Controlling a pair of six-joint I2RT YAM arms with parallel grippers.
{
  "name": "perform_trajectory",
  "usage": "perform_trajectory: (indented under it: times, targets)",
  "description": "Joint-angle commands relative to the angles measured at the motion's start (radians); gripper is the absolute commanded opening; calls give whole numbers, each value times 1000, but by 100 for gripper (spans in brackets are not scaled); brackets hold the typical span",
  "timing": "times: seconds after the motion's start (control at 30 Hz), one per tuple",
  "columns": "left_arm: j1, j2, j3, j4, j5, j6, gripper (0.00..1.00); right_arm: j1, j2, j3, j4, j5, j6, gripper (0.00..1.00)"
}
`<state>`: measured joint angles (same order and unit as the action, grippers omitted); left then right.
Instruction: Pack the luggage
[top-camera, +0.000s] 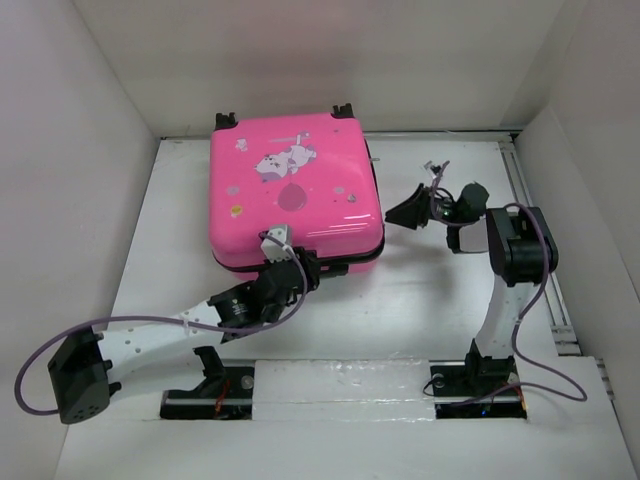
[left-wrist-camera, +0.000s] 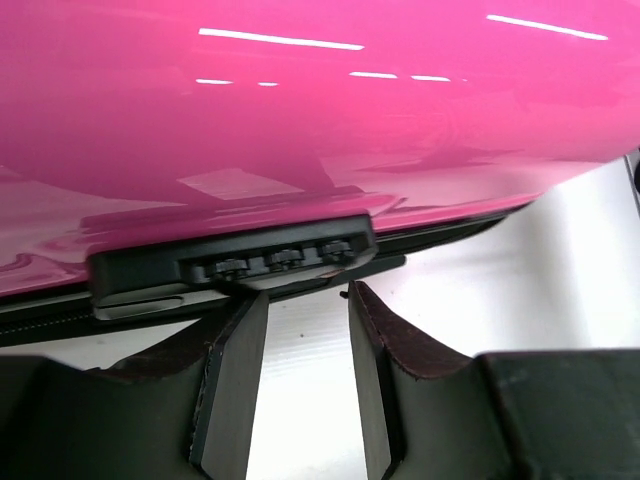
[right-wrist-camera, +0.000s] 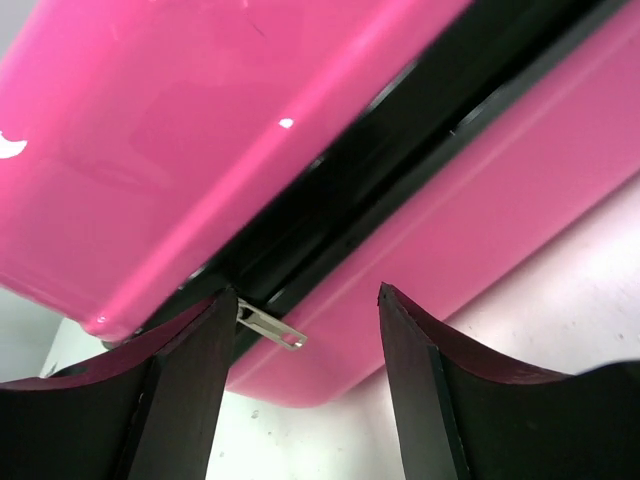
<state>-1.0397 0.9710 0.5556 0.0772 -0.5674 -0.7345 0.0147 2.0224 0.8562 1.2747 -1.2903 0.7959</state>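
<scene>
The hot-pink luggage (top-camera: 295, 190) lies flat and closed on the white table, sticker side up. My left gripper (top-camera: 292, 262) is open and empty at its near edge. In the left wrist view the gripper (left-wrist-camera: 303, 298) sits just below the black combination lock (left-wrist-camera: 235, 266) under the pink shell (left-wrist-camera: 300, 110). My right gripper (top-camera: 405, 212) is open and empty just right of the luggage's right side. In the right wrist view the gripper (right-wrist-camera: 305, 298) faces the black zipper seam (right-wrist-camera: 400, 130). A silver zipper pull (right-wrist-camera: 272, 327) hangs beside the left fingertip (right-wrist-camera: 222, 305).
White walls enclose the table on the left, back and right. Black wheels (top-camera: 225, 118) stick out at the luggage's far edge. A rail (top-camera: 540, 260) runs along the table's right side. A purple cable (top-camera: 30, 385) loops off the left arm.
</scene>
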Motion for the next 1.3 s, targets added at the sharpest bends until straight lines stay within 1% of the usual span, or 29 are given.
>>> perform_trajectory:
  times: [0.0, 0.07, 0.2, 0.37, 0.43, 0.47, 0.53, 0.63, 0.7, 0.73, 0.83, 0.9, 0.93, 0.97, 1.0, 1.1, 1.17, 1.23, 1.27]
  targets:
    - [-23, -6, 53, 56, 21, 36, 34, 13, 13, 59, 538, -96, 40, 65]
    - [-54, 21, 69, 47, 21, 46, 34, 39, 22, 72, 538, -127, 52, 65]
    - [-54, 63, 83, 27, 33, 23, 34, 71, 32, 72, 538, -145, 62, 65]
    - [-54, 63, 72, 38, 43, 14, 34, 91, 76, 63, 538, -145, 71, 66]
    - [-54, 51, 72, 1, -7, 3, 34, 135, 87, 46, 538, -145, 62, 62]
    - [-54, 51, 72, -13, -24, -6, 34, 151, 69, 32, 538, -145, 46, 59]
    - [-54, 26, 72, -34, -70, -6, 34, 188, 47, -3, 538, -121, 25, 57]
    - [-54, 15, 72, -66, -123, 4, 35, 209, 3, -66, 538, -106, 2, 51]
    - [-34, 15, 63, -67, -137, 4, 35, 220, -16, -97, 538, -95, 2, 44]
    - [-23, 15, 63, -67, -115, 4, 35, 220, -25, -97, 538, -86, 2, 42]
    - [-14, 5, 29, -1, -56, 14, 35, 220, -16, -135, 538, -50, -7, 43]
    - [-14, -17, 13, 45, -4, 35, 34, 209, -7, -158, 538, -50, -20, 48]
    - [-14, -17, 13, 45, 6, 35, 34, 209, -7, -170, 538, -41, -20, 53]
    - [-26, -17, 4, 45, 6, 35, 31, 209, -7, -183, 538, -41, -30, 54]
    - [-43, -17, 4, 45, 24, 35, 26, 209, -7, -193, 538, -32, -44, 54]
    - [-80, -17, 4, 45, 47, 46, 21, 222, -17, -213, 538, -32, -55, 54]
    - [-80, -8, -5, 56, 90, 37, 20, 231, -17, -213, 538, -32, -55, 54]
    - [-80, -8, -16, 68, 113, 37, 20, 231, -17, -213, 538, -32, -55, 45]
    - [-80, -8, -16, 82, 113, 27, 20, 231, -17, -213, 538, -32, -55, 43]
